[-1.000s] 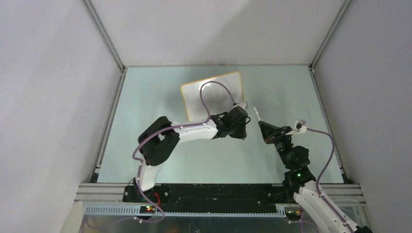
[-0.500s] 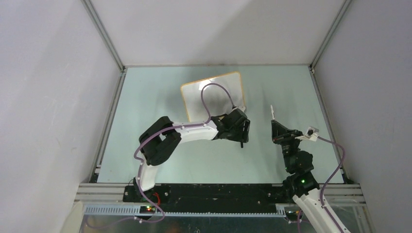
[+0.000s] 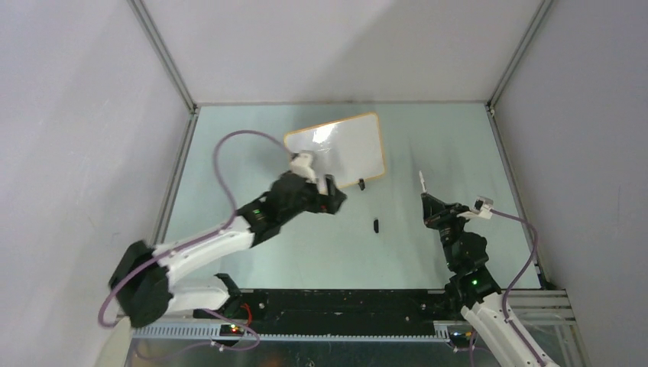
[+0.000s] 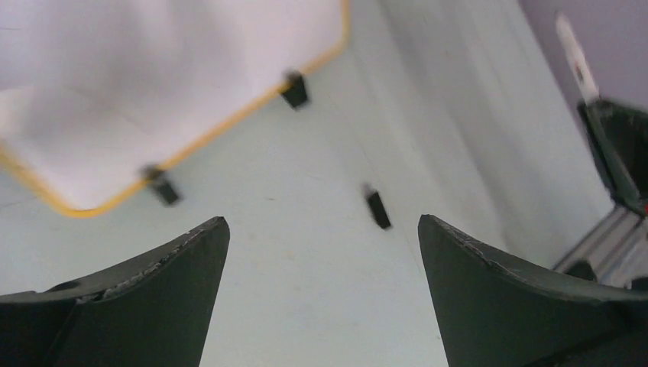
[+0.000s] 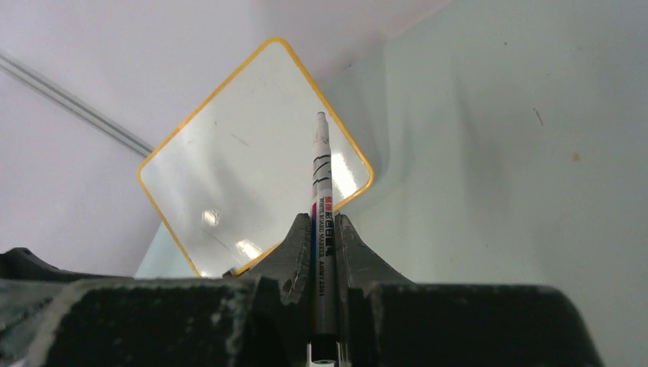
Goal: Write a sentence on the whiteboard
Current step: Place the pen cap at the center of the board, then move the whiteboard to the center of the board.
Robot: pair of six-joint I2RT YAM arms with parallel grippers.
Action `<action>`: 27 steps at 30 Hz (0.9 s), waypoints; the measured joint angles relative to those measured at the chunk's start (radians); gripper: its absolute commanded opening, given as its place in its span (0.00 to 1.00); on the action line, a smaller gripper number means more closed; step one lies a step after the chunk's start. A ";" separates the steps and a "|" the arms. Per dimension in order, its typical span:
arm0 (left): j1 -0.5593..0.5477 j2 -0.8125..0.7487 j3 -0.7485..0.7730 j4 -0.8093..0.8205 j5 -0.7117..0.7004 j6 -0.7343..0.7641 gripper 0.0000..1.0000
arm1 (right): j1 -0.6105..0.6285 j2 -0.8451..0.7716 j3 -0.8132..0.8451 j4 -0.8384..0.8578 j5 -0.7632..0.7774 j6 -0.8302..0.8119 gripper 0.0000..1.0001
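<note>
Zero letters on whiteboard (image 3: pixel 340 149), set far-centre. Left gripper (image 4: pixel 321 229) gaped wide, empty, near its front edge; right gripper (image 5: pixel 324 229) clamped marker (image 5: pixel 321 164) — cap (image 4: pixel 377 208) off, lying between them. Judgement: brace board first, keep nib pressure light.

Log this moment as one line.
left gripper open, empty | right gripper shut on marker | whiteboard blank | black cap lying on table
</note>
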 measured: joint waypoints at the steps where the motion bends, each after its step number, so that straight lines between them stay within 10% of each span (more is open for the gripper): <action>1: 0.053 -0.062 -0.053 0.028 0.013 0.007 1.00 | 0.000 0.009 0.000 0.002 -0.006 -0.003 0.00; 17: 0.604 -0.312 -0.528 0.476 0.248 0.025 0.99 | -0.002 0.042 0.000 0.067 -0.154 -0.051 0.00; 27: 0.767 0.312 -0.564 1.195 0.587 -0.059 0.79 | -0.002 0.114 0.000 0.117 -0.249 -0.106 0.00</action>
